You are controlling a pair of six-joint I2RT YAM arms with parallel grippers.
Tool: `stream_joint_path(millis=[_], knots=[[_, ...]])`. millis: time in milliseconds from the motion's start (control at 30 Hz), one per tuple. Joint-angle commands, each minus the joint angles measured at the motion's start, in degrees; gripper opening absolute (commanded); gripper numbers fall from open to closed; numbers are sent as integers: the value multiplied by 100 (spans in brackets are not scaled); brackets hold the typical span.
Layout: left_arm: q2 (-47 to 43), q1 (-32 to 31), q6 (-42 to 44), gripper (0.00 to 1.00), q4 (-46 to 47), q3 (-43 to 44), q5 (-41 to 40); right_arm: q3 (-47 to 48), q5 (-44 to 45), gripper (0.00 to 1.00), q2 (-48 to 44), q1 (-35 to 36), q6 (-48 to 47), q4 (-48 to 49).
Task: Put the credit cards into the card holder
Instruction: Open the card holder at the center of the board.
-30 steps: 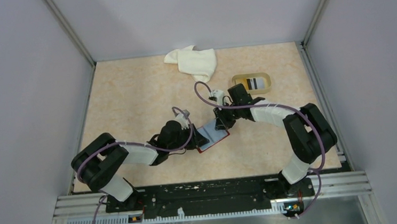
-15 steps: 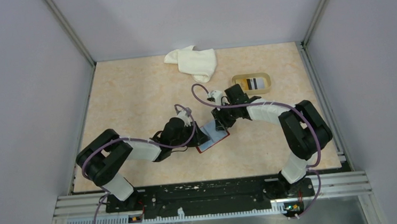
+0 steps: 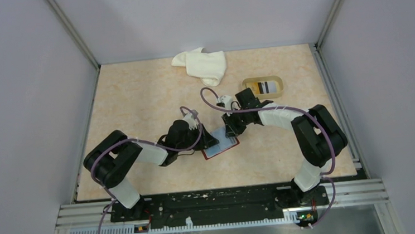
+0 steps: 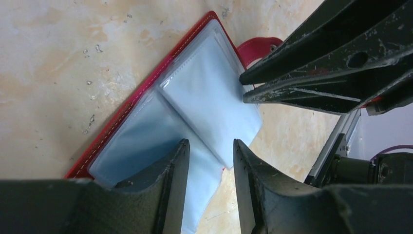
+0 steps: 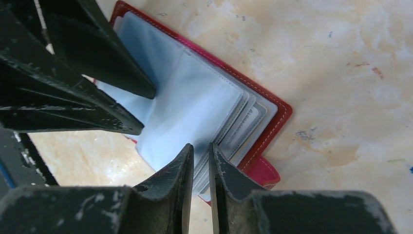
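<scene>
The card holder (image 3: 221,146) lies open, red cover down, at the centre of the top view on the table (image 3: 137,100), with both claws meeting over it. The left gripper (image 4: 210,147) stands partly open at the bottom of its wrist view, its 2 fingers straddling a clear sleeve without squeezing it. The right gripper (image 5: 200,148) is almost closed, its fingertips slightly apart over the sleeves. A credit card (image 3: 270,86) lies in the beige tray (image 3: 246,84) at upper right, and a white cloth (image 3: 204,65) lies at the top centre.
</scene>
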Motion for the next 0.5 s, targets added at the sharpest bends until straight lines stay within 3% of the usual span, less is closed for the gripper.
stream_joint_path(millis=[0, 300, 467], knots=[[274, 98, -16, 47, 81, -11, 281, 185, -943, 17, -55, 32, 274, 83], [250, 237, -127, 57, 455, -258, 598, 112, -1764, 17, -28, -211, 710, 323], [301, 251, -129, 53, 486, -291, 602, 86, -1953, 17, 40, -244, 840, 413]])
